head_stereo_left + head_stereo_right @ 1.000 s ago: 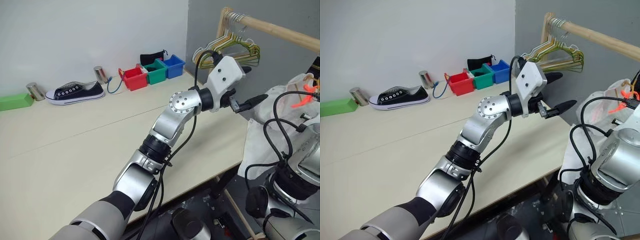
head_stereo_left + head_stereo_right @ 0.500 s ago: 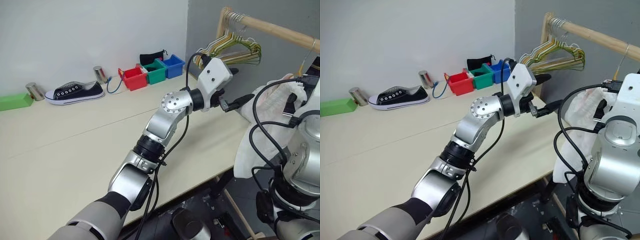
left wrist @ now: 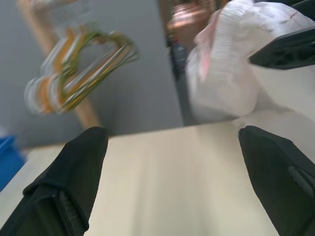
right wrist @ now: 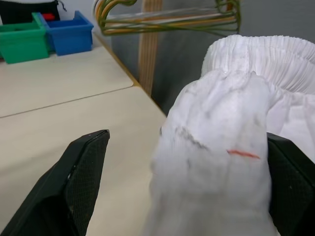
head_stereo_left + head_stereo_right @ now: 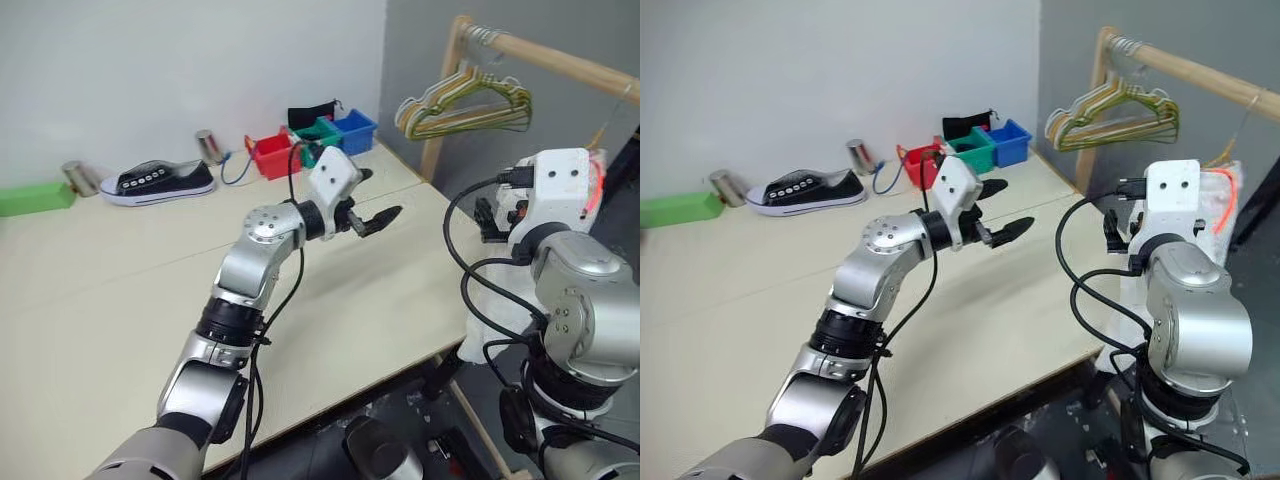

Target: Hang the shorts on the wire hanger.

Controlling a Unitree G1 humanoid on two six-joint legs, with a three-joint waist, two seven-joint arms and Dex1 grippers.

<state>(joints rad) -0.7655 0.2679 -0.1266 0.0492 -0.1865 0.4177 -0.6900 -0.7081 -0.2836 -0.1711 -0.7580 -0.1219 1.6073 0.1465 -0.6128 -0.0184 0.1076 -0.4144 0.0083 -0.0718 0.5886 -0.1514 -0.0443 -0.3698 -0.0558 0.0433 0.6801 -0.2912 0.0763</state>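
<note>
One pair of white soft fabric shorts with a ribbed elastic waistband is hanging off the right end of the pale worktop, past its edge, up under the wooden rail. The bright orange drawstring shows up near the top of them. From the rail a thin yellow-gold wire hanger comes down toward the shorts, but I only get its hook and neck; the rest is behind the right arm, so I can't tell how the fabric sits on it.

The right tool is level with the shorts and spread wide. The wrist view has the bunched white cloth bulging up between the two black fingers. That finger is clear of the fabric; the other is right up against it, and I can't tell if it's actually pressing.

The left tool is out over the middle of the worktop, pointing right toward the shorts, fingers wide apart with nothing in them.

Further along the rail on the far side hangs a bunch of pale green, yellow and white hangers. Along the far wall are red, green and blue plastic bins, plus a black canvas sneaker to their left.
</note>
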